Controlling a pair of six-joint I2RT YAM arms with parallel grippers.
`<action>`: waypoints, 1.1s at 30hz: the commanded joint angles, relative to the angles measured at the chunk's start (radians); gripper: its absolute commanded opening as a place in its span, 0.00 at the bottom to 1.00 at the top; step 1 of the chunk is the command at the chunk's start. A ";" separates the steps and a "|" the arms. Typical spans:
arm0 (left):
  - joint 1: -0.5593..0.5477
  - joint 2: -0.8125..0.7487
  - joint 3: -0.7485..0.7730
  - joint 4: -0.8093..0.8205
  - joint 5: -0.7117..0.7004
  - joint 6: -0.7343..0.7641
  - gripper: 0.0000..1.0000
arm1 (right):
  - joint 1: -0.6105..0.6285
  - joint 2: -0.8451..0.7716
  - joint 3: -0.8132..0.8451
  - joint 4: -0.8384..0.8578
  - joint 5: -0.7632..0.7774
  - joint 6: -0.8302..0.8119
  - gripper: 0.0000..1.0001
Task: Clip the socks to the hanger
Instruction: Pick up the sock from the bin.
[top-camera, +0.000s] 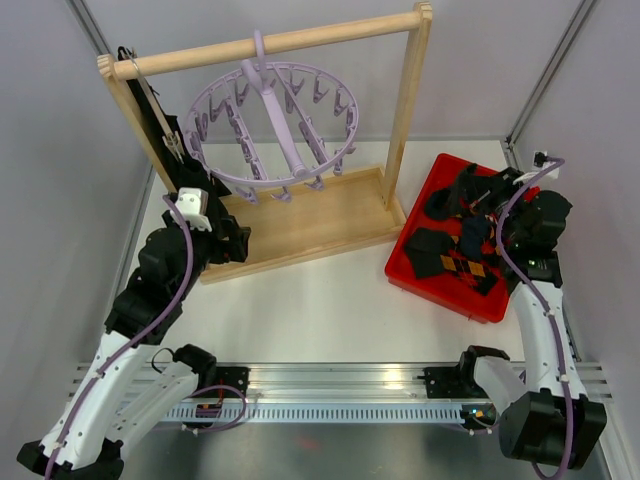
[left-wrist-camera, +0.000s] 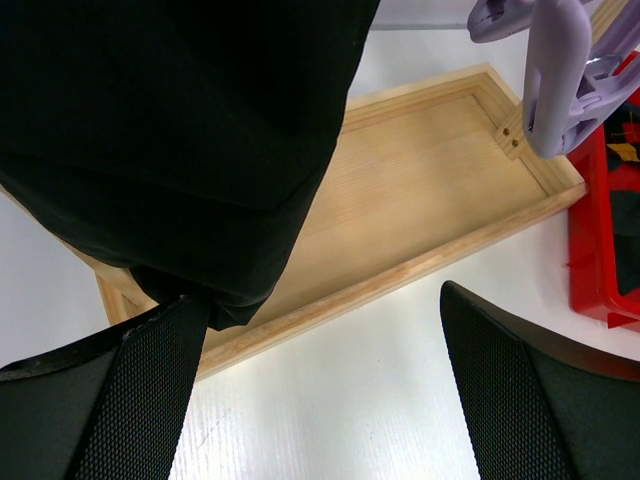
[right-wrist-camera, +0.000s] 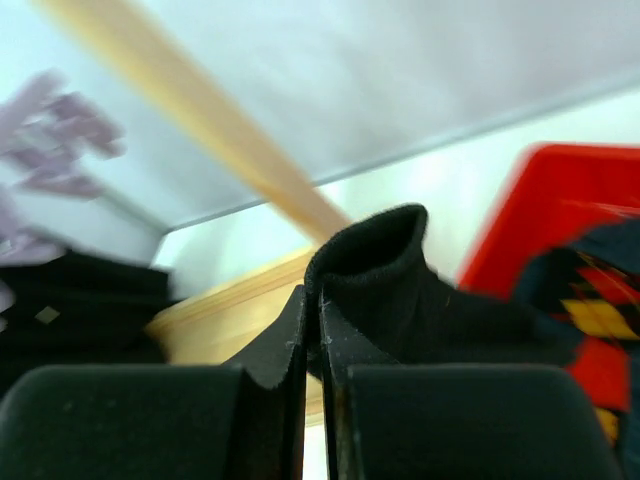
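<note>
The pale-lilac round hanger (top-camera: 275, 120) hangs by its hook from the wooden rail, and one of its clips (left-wrist-camera: 555, 80) shows at the top right of the left wrist view. A plain black garment (left-wrist-camera: 180, 130) hangs from its own wooden hanger, left of the round one, its lower edge touching one finger of my left gripper (left-wrist-camera: 325, 390). That gripper is open and empty above the front-left corner of the wooden base (top-camera: 225, 240). My right gripper (right-wrist-camera: 322, 330) is shut on the cuff of a black sock (right-wrist-camera: 400, 270), held above the red tray (top-camera: 478, 205). Several more socks lie in the tray, including argyle ones (top-camera: 465, 265).
The wooden rail frame (top-camera: 410, 110) stands on a shallow wooden base (left-wrist-camera: 430, 190) at the back. The red tray (top-camera: 440, 288) sits at the right, close to the base's right end. Grey walls enclose the table on the left, the right and the back.
</note>
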 joint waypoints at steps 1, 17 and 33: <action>0.005 0.006 0.030 0.015 0.024 -0.035 1.00 | 0.011 -0.029 0.067 0.075 -0.243 -0.022 0.03; 0.005 0.045 0.139 -0.006 0.119 -0.061 1.00 | 0.178 -0.078 0.225 0.067 -0.630 -0.046 0.08; 0.005 0.172 0.343 -0.006 0.340 -0.125 0.99 | 0.647 -0.006 0.337 -0.409 -0.293 -0.438 0.00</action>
